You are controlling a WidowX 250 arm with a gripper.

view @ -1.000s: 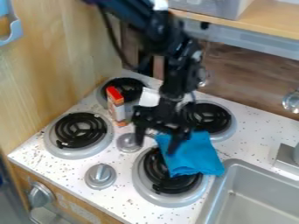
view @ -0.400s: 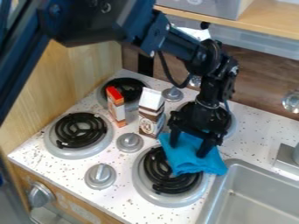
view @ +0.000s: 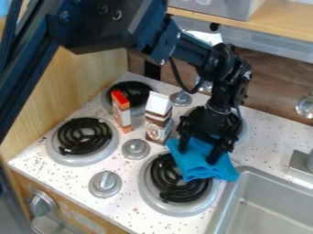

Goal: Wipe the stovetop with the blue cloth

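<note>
Gripper point(view: 197, 154) on blue cloth point(view: 202, 168), fingers spread.
Brown-and-white carton point(view: 158, 122) near it; cloth beneath it overlaps coil burner point(view: 164, 179).

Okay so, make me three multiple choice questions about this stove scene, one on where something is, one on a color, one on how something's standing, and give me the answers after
1. Where is the claw?
A) Inside the sink
B) At the blue cloth
C) Above the shelf

2. What color is the top of the small box?
A) Red
B) Green
C) Black

3. How is the brown-and-white carton placed?
A) On its side
B) Upside down
C) Upright

Answers:
1. B, its fingers reach down to the cloth, one toward each side.
2. A, a red top shows above the orange and white sides.
3. C, its white gabled top points up.
</note>
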